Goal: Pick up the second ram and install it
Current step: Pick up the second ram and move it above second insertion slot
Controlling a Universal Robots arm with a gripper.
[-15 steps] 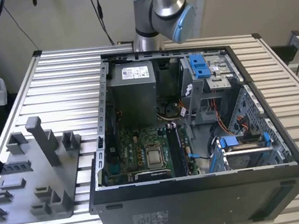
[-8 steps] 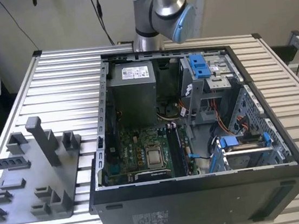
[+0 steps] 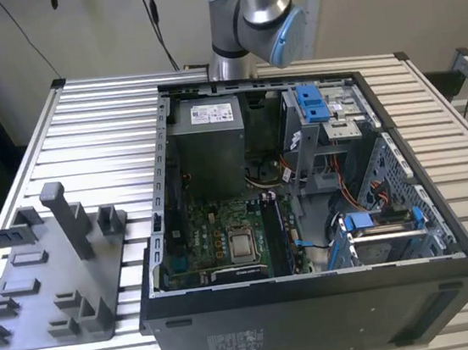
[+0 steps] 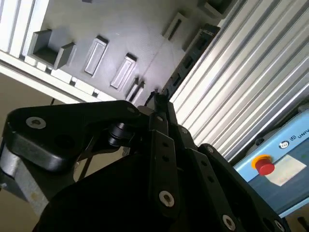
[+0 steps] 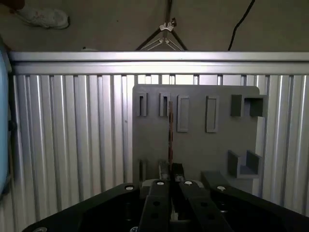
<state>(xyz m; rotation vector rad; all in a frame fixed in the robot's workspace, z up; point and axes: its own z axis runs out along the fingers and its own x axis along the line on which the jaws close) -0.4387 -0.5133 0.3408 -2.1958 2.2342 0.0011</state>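
The second ram [image 3: 7,239] is a thin dark strip held on edge in my gripper above the grey tray [image 3: 60,290], at the exterior view's left. In the first wrist view I look down on the ram [image 5: 170,130] edge-on, a narrow line running between two slotted holders on the tray [image 5: 193,145]. My gripper [image 5: 171,169] hangs above it, in line with the strip, its black fingers drawn together on the strip's end. In the second wrist view the fingertips of my gripper [image 4: 157,96] hold the near end of the ram [image 4: 193,48] by the edge of the tray [image 4: 135,29].
An open black computer case [image 3: 320,318] lies on the ribbed metal table [image 3: 101,131], its motherboard [image 3: 224,236] facing up. A tall grey post [image 3: 64,217] and a bracket [image 3: 111,217] rise from the tray. A blue box with a red button [image 4: 264,166] sits beside the table.
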